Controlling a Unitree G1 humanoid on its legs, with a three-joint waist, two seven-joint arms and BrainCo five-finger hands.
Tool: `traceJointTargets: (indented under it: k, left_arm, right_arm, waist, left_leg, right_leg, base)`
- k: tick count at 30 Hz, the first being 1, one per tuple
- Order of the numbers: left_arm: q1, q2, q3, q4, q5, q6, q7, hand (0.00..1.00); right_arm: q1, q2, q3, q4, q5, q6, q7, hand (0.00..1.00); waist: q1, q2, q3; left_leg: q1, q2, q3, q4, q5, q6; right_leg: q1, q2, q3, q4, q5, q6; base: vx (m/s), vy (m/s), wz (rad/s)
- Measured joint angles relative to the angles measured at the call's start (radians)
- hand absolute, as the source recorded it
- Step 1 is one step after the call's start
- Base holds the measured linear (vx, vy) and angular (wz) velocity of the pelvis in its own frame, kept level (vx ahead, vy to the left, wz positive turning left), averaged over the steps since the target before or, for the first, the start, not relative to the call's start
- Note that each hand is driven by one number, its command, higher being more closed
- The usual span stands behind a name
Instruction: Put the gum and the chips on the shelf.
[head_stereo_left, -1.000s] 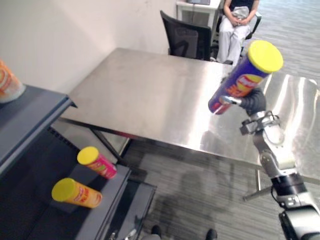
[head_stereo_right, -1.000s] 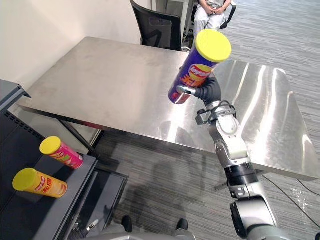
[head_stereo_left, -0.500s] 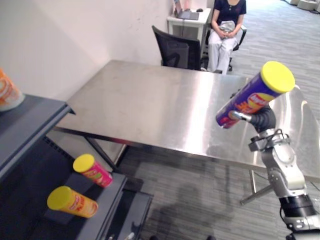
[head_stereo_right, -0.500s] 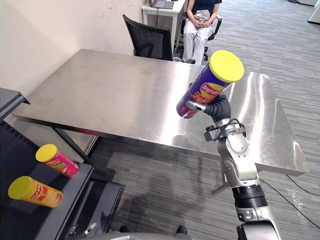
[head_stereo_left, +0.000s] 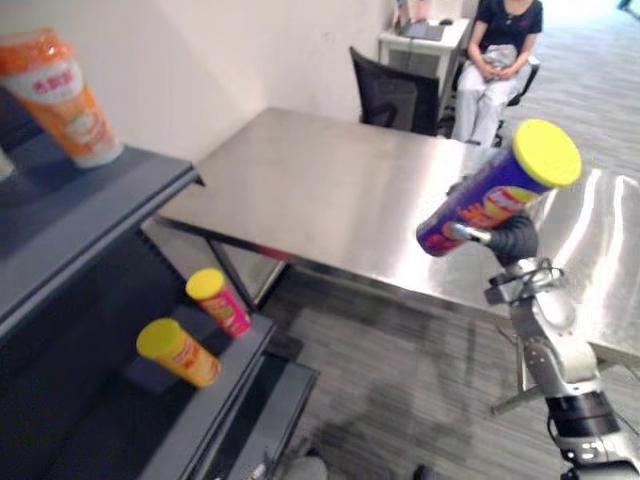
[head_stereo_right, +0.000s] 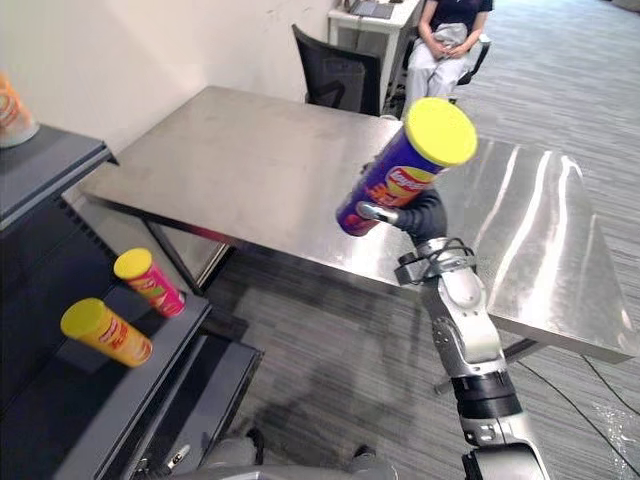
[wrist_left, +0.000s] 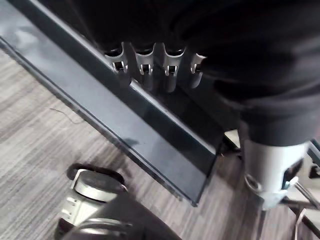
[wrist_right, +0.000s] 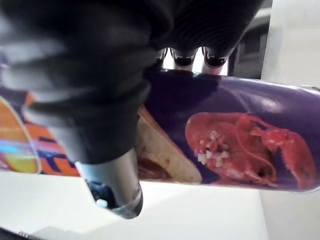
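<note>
1. Locate the chips can (head_stereo_left: 497, 190): a purple tube with a yellow lid, carried in the air above the near edge of the steel bench (head_stereo_left: 330, 185) and touching nothing but the hand.
2. Confirm the grasp: right hand (head_stereo_left: 512, 236) clenched round the lower part of the tube, thumb across the front and fingers (wrist_right: 186, 59) wrapped behind.
3. Note the attitude: tilted, lid end high, base end low and pointing towards the shelf side. Judged reason: gripping near the base keeps the lid end free and lets the base lead onto a board.
4. Locate the shelf (head_stereo_left: 100, 240): a dark grey unit at the robot's left, well apart from the can.
   - Upper board: carries an orange cup (head_stereo_left: 68, 95).
   - Lower board: carries a yellow tube (head_stereo_left: 180, 352) and a pink tube (head_stereo_left: 222, 302) close together near its front edge. Judged the likely destination, as similar tubes are already there.
5. Check the left hand (wrist_left: 145, 70): released, fingers relaxed, nothing held, hanging low beside the shelf's bottom rail. Judged parked out of the carrying arm's path.
6. Plan the next move as a swing across the open gap to the shelf. Keep clear of the upper board's edge and avoid knocking the two stored tubes.
7. Note a seated person (head_stereo_left: 500, 55) and a black chair (head_stereo_left: 395, 95) beyond the bench's far side, well apart from that path.
</note>
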Motion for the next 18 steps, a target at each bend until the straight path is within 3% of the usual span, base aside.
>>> traceJointTargets:
  k: [2,3,4,6,7,8,9,10,11,13,16,18]
  left_arm:
    - [0.007,-0.012,0.01,0.003,-0.001,0.002,0.001,0.0]
    - [0.006,-0.009,0.011,0.008,-0.002,0.002,0.001,0.0]
    - [0.0,-0.001,0.018,0.018,-0.002,0.001,0.0,0.0]
    - [-0.018,-0.004,0.02,0.044,-0.002,0.002,0.0,0.0]
    - [0.0,-0.016,0.019,0.038,-0.001,0.0,0.0,0.0]
    - [0.009,-0.031,0.011,0.027,0.0,-0.003,0.001,0.0]
    - [0.014,-0.032,0.014,0.025,0.003,-0.012,-0.001,0.0]
    - [0.011,-0.008,0.028,0.026,0.001,-0.019,0.003,0.0]
    - [0.018,-0.005,0.051,0.034,0.001,-0.019,0.005,0.0]
    - [0.031,-0.013,0.059,0.042,0.003,-0.021,0.004,0.0]
    - [0.035,-0.023,0.061,0.043,0.004,-0.022,0.002,0.0]
    - [0.03,-0.027,0.066,0.042,0.004,-0.022,0.001,0.0]
  right_arm:
    - [0.0,0.005,0.015,0.001,-0.001,0.0,0.012,1.0]
    - [0.0,0.011,0.014,0.001,-0.001,-0.003,0.016,1.0]
    - [-0.001,0.014,0.006,0.0,-0.001,-0.007,0.019,1.0]
    - [0.008,0.015,-0.043,-0.002,-0.001,-0.01,0.02,1.0]
    - [0.031,0.009,-0.091,-0.013,-0.001,-0.011,0.02,1.0]
    - [0.054,-0.02,-0.133,-0.019,0.001,-0.03,0.021,1.0]
    - [0.055,-0.03,-0.143,-0.017,0.001,-0.03,0.021,1.0]
    - [0.051,-0.046,-0.171,-0.016,0.003,-0.039,0.024,1.0]
    - [0.052,-0.041,-0.186,-0.015,0.005,-0.04,0.022,1.0]
    - [0.053,-0.042,-0.186,-0.017,0.024,-0.04,0.015,1.0]
    - [0.054,-0.043,-0.186,-0.019,0.025,-0.04,0.007,1.0]
    - [0.055,-0.042,-0.185,-0.019,0.023,-0.037,-0.011,1.0]
  waist:
    - [0.022,0.023,0.014]
    - [0.017,0.013,0.01]
    - [0.01,-0.008,0.01]
    - [0.003,-0.003,0.007]
    - [0.001,0.011,0.0]
    - [-0.021,0.01,-0.004]
    - [-0.027,-0.009,-0.014]
    - [-0.039,-0.037,-0.011]
    - [-0.018,-0.044,-0.012]
    - [-0.028,-0.035,-0.018]
    - [-0.031,-0.018,-0.031]
    - [-0.042,-0.005,-0.04]
  left_leg:
    - [-0.001,0.033,0.041,-0.032,0.011,0.041]
    - [0.003,0.067,0.128,-0.091,0.003,0.106]
    - [-0.008,0.081,0.207,-0.073,-0.004,0.119]
    - [-0.057,0.135,0.308,0.107,0.03,0.172]
    - [-0.062,0.17,0.38,0.216,0.083,0.218]
    - [-0.045,0.121,0.4,0.086,0.151,0.209]
    - [-0.016,0.075,0.365,-0.043,0.231,0.165]
    - [0.015,0.053,0.371,-0.087,0.249,0.167]
    - [0.026,0.09,0.448,0.062,0.168,0.157]
    - [0.081,0.109,0.49,0.117,0.138,0.13]
    - [0.158,0.106,0.495,0.058,0.145,0.123]
    - [0.177,0.085,0.503,-0.061,0.141,0.112]
  right_leg:
    - [-0.007,0.015,-0.009,0.032,-0.015,-0.023]
    - [-0.014,0.021,-0.012,0.027,-0.029,-0.046]
    - [-0.017,0.004,-0.053,0.002,-0.023,-0.059]
    - [-0.039,-0.025,-0.13,0.059,-0.031,-0.081]
    - [-0.052,-0.033,-0.186,0.131,-0.071,-0.092]
    - [-0.063,-0.056,-0.219,0.154,-0.112,-0.084]
    - [-0.066,-0.075,-0.227,0.136,-0.111,-0.098]
    - [-0.065,-0.107,-0.297,0.1,-0.089,-0.104]
    - [-0.063,-0.116,-0.328,0.09,-0.08,-0.113]
    - [-0.059,-0.125,-0.388,0.074,-0.075,-0.117]
    - [-0.081,-0.12,-0.467,0.05,-0.061,-0.096]
    - [-0.094,-0.109,-0.509,0.023,-0.038,-0.076]
  base:
    - [-0.15,-0.142,0.49]
    - [-0.11,-0.176,0.97]
    - [-0.1,-0.215,1.2]
    - [-0.04,-0.144,0.94]
    - [-0.03,-0.182,1.39]
    - [-0.04,-0.184,1.49]
    - [-0.07,-0.08,1.68]
    - [-0.1,-0.092,1.21]
    - [-0.12,-0.115,1.12]
    - [-0.16,-0.085,1.06]
    - [-0.19,0.026,0.95]
    - [-0.2,0.092,0.98]
